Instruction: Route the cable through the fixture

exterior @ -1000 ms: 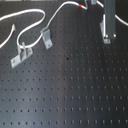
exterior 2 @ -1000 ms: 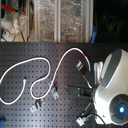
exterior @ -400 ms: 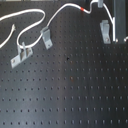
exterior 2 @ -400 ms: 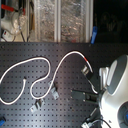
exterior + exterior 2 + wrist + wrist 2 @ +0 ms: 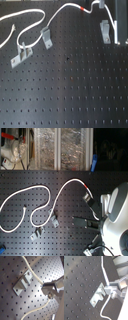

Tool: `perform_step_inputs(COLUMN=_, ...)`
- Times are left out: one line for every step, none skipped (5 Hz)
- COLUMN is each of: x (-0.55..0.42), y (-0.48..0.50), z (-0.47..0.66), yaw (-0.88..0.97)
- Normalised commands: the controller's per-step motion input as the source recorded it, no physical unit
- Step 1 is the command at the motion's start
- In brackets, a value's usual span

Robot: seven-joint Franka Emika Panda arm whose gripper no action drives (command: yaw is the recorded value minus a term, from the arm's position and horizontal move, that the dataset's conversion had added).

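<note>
**Student:** What did the first exterior view show?

**Instructor:** A dark perforated board carrying three grey metal parts. The fixture stood upright on its narrow strip base. A slanted clip sat well apart from the fixture toward the first exterior view's left. A flat two-post bracket lay farther from the fixture on the same side.

**Student:** Where did the cable lie?

**Instructor:** The cable ran in white loops from the first exterior view's left, past the slanted clip, toward the fixture. Its red-orange band sat near the fixture, toward the top edge of the first exterior view. In the first wrist view the cable passed just beside the fixture, away from its base and outside the forked top.

**Student:** What was the state of the gripper?

**Instructor:** In the second wrist view the gripper had its fingers pressed together on the cable, pinching it just beside the fixture. The cord entered the fingers on one side and hung free on the other.

**Student:** What about the second exterior view?

**Instructor:** It showed the cable in two wide loops. The fixture itself could not be made out there.
</note>
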Motion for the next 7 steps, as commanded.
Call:
perform_step_inputs(x=0.143, y=-0.074, z=0.03, yaw=0.00)
perform_step_inputs(x=0.000, y=0.000, z=0.03, yaw=0.00)
perform_step_inputs(x=-0.049, y=0.162, z=0.34, yaw=-0.21)
perform_step_inputs(x=-0.028, y=0.103, z=0.32, yaw=-0.22)
perform_step_inputs(x=-0.003, y=-0.023, z=0.04, yaw=-0.01)
perform_step_inputs(x=-0.082, y=-0.162, z=0.50, yaw=-0.29)
perform_step_inputs(x=-0.042, y=-0.007, z=0.00, yaw=-0.09)
